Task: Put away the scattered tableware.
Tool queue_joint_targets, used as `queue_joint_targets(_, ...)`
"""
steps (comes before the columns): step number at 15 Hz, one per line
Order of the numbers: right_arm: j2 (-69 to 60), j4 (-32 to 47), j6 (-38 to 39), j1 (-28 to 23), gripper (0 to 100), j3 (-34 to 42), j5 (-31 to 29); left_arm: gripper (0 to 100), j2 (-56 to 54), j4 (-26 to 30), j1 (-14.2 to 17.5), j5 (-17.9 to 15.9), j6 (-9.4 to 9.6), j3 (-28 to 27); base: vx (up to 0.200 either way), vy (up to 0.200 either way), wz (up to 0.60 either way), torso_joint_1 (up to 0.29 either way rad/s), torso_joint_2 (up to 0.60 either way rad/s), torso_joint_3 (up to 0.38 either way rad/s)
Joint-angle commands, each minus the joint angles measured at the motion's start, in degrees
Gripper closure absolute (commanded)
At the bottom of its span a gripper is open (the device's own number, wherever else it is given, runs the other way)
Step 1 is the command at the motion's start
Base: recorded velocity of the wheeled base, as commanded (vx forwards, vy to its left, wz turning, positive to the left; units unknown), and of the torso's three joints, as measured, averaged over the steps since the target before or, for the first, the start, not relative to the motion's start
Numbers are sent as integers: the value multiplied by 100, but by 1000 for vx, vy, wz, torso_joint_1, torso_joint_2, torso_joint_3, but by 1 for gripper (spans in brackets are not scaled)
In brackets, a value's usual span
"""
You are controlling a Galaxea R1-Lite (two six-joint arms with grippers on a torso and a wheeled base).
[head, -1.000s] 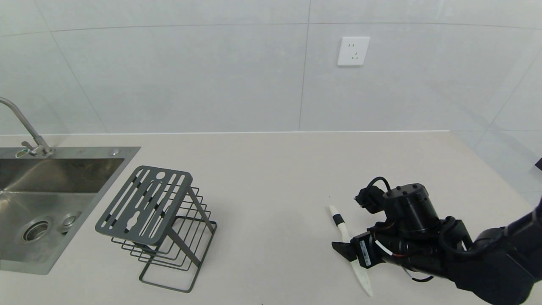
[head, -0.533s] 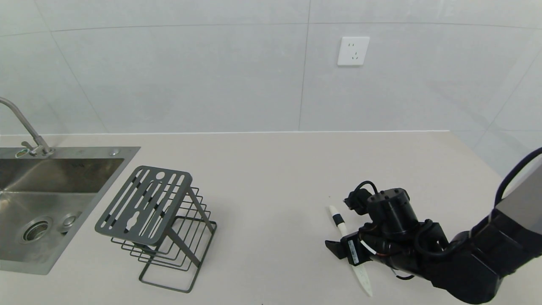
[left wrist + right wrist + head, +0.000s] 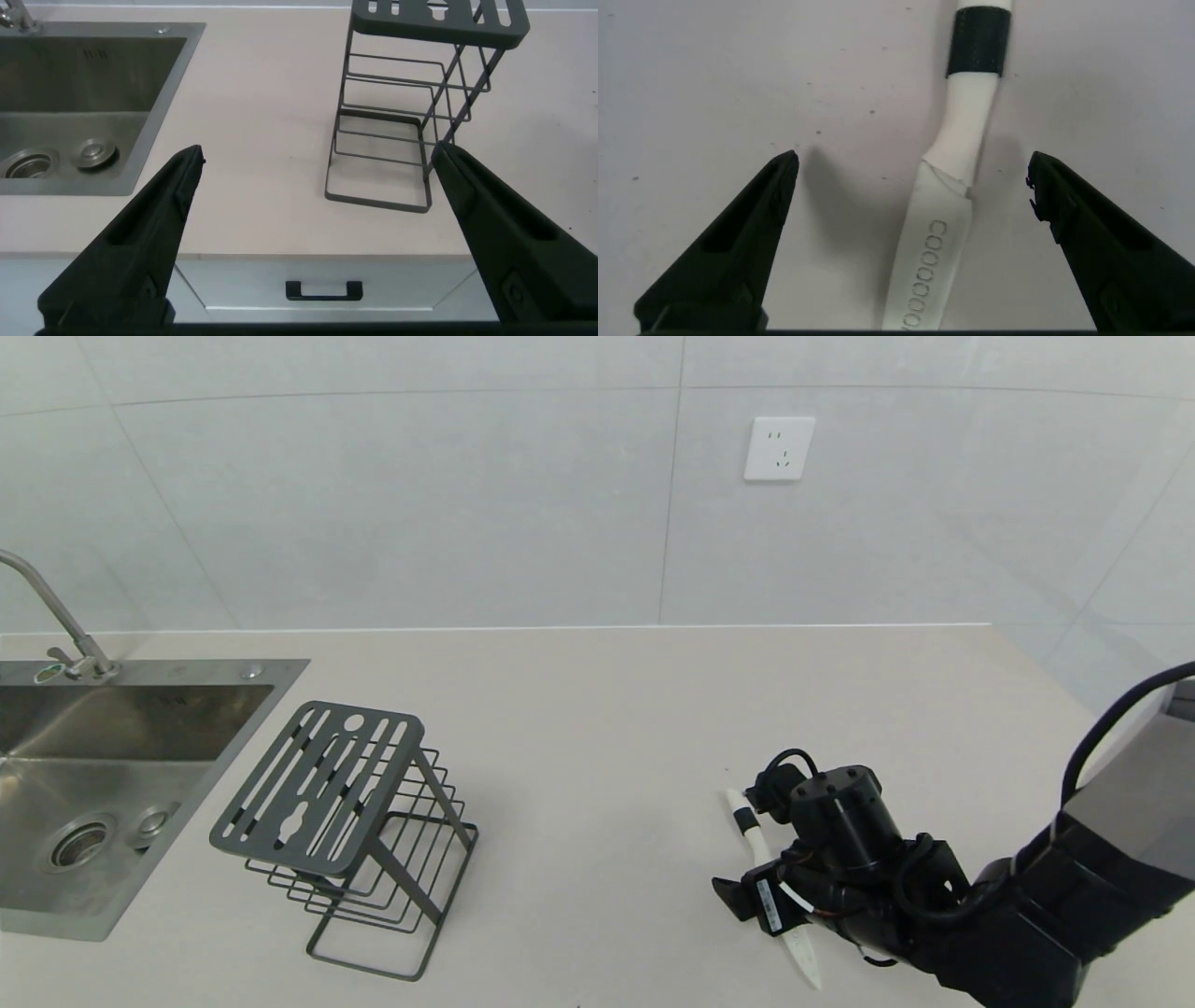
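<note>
Closest to the front edge of the pale beige countertop (image 3: pixel 597 709), on the robot's right, lies a slim white knife with a black band round its handle (image 3: pixel 752 835). It rests flat, handle end towards the wall, blade running back towards the counter's front edge. The right gripper (image 3: pixel 777 905) hangs directly over its middle, pointing down. Its two black fingers (image 3: pixel 747 233) are spread wide with the knife between them, and neither touches it. The arm's wrist covers the middle of the knife from above, so the handle and the blade tip stick out either side. How near the fingertips are to the counter I cannot tell.

The left gripper (image 3: pixel 318 154) sits back over the front lip of the counter, above a white drawer front with a black handle (image 3: pixel 323 291). Its jaws are spread apart with nothing between them.

Further left, well apart from the knife across a stretch of countertop, stands a dark grey wire rack with a sloping slotted top plate (image 3: pixel 317 784). Just beyond it on the left, a stainless steel sink (image 3: pixel 140 709) is set into the counter, with a curved metal tap (image 3: pixel 51 607) at its far rim.

At the back rises the pale grey tiled wall (image 3: pixel 420 504), carrying a white socket plate (image 3: pixel 779 448) above the right half of the counter.
</note>
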Motion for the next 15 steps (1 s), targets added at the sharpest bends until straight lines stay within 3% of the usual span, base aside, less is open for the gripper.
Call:
queue_joint_targets(1, -24, -2, 3, -7, 0, 10, -1, 0, 8, 0, 0, 1, -2, 1, 0, 0, 0, 0, 0, 0)
queue_joint_targets(8, 28, -2, 3, -139, 0, 36, -19, 0, 8, 0, 0, 1, -2, 1, 0, 0, 0, 0, 0, 0)
queue_joint_targets(9, 63, -2, 3, -130, 100, 72, -28, 0, 8, 0, 0, 1, -2, 1, 0, 0, 0, 0, 0, 0)
queue_joint_targets(15, 450, -20, -6, -69, 100, 300, -186, 0, 8, 0, 0, 1, -2, 1, 0, 0, 0, 0, 0, 0)
